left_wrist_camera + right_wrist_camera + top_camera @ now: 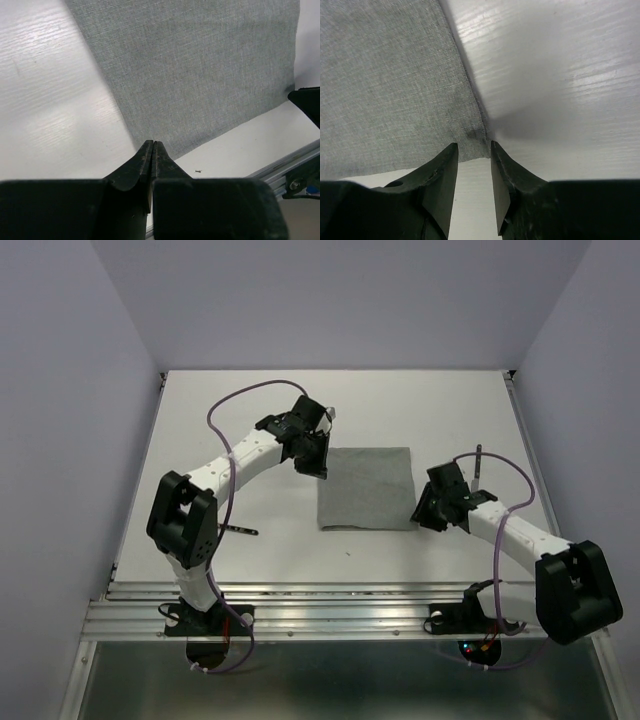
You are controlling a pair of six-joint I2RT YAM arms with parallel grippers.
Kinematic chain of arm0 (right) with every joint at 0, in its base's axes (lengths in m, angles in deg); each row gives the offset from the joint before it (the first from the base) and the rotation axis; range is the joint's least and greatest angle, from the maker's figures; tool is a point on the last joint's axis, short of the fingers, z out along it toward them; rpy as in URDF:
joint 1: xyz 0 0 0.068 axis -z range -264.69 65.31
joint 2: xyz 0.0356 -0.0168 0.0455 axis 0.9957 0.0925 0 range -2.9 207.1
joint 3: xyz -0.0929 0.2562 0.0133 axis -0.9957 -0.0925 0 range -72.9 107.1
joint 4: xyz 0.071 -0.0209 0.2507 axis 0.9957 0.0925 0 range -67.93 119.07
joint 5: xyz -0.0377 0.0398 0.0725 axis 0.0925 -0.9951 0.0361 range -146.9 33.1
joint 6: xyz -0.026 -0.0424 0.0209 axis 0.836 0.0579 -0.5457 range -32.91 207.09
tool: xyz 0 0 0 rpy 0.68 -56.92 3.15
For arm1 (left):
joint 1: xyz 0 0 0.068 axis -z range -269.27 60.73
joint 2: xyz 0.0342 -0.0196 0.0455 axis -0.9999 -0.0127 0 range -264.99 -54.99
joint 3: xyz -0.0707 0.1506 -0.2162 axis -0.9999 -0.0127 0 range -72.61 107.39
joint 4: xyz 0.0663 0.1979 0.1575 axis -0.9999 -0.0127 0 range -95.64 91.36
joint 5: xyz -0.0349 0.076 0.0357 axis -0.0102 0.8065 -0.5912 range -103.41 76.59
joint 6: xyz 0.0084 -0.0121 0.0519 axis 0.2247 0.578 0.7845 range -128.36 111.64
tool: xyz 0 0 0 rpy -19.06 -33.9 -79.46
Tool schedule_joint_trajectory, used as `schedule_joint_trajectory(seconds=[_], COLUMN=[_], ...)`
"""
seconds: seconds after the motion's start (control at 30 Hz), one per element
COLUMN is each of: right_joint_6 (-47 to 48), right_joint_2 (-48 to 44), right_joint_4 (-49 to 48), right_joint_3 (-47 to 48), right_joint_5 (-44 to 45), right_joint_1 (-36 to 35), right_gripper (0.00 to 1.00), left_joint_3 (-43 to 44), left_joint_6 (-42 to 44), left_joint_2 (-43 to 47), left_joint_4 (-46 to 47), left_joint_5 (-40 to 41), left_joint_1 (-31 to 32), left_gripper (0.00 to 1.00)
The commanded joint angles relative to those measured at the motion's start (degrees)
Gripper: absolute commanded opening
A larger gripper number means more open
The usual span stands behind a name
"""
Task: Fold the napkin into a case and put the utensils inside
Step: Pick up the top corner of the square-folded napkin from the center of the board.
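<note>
The grey napkin (367,488) lies flat in the middle of the table. My left gripper (318,468) is shut and empty at the napkin's left edge; in the left wrist view its tips (153,143) sit over the edge of the cloth (200,65). My right gripper (420,515) is open at the napkin's near right corner; in the right wrist view its tips (472,146) straddle that corner (479,133) without holding it. One thin dark utensil (478,462) lies behind the right arm. Another utensil (238,531) lies by the left arm. No case is in view.
The metal rail (350,605) runs along the table's near edge and also shows in the left wrist view (287,167). Purple walls enclose the left, back and right sides. A tiny dark speck (198,171) lies on the table in front of the napkin.
</note>
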Motion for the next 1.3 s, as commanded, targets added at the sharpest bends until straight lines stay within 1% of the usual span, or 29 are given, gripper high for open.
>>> schedule_joint_trajectory(seconds=[0.0,0.2,0.37,0.57,0.6,0.63,0.7,0.73,0.77,1.0,1.1,1.27], right_joint_6=[-0.5,-0.5,-0.3,-0.1,0.1,0.1,0.3,0.4,0.5,1.7,2.4,3.9], right_joint_2=[1.7,2.5,2.0,0.9,0.5,0.3,0.3,0.1,0.1,-1.8,-1.6,3.0], right_joint_4=[-1.8,-2.7,-2.7,-1.1,-0.9,-0.8,-0.5,-0.4,-0.1,1.0,0.6,-2.6], right_joint_3=[-1.6,-2.7,-2.6,-1.8,-1.6,-1.5,-1.3,-1.0,-0.7,2.4,5.3,11.2], right_joint_5=[-2.7,-2.7,-2.6,-2.6,-2.3,-2.0,-1.7,-1.6,-1.6,-2.6,-3.8,-6.4], right_joint_1=[-0.5,-0.5,-0.5,-0.5,-0.5,-0.5,-0.5,-0.5,-0.5,-0.5,-0.5,-1.0], right_gripper=[0.38,0.36,0.28,0.28,0.25,0.18,0.1,0.04,0.01,0.01,0.01,0.01], left_joint_3=[1.4,1.1,1.2,1.2,1.0,1.0,0.9,0.9,1.0,1.0,1.0,0.6], left_joint_6=[-0.8,-1.2,-1.2,-1.3,-1.3,-1.3,-1.4,-1.2,-1.3,-1.5,-1.9,-3.8], left_joint_2=[1.4,0.8,0.4,-0.5,-0.6,-0.6,-0.7,-0.8,-0.9,-0.6,-0.6,-0.1], left_joint_4=[-1.1,-0.9,-0.7,-0.4,-0.2,-0.2,-0.1,-0.1,0.0,0.1,0.3,-0.1], left_joint_5=[2.1,2.4,2.0,1.6,1.5,1.4,1.2,1.2,1.1,1.9,2.5,3.5], left_joint_1=[-0.8,-0.9,-0.9,-0.9,-0.9,-0.9,-0.9,-0.9,-0.9,-1.0,-1.5,-4.0], left_gripper=[0.11,0.1,0.1,0.11,0.1,0.1,0.1,0.1,0.1,0.1,0.1,0.1])
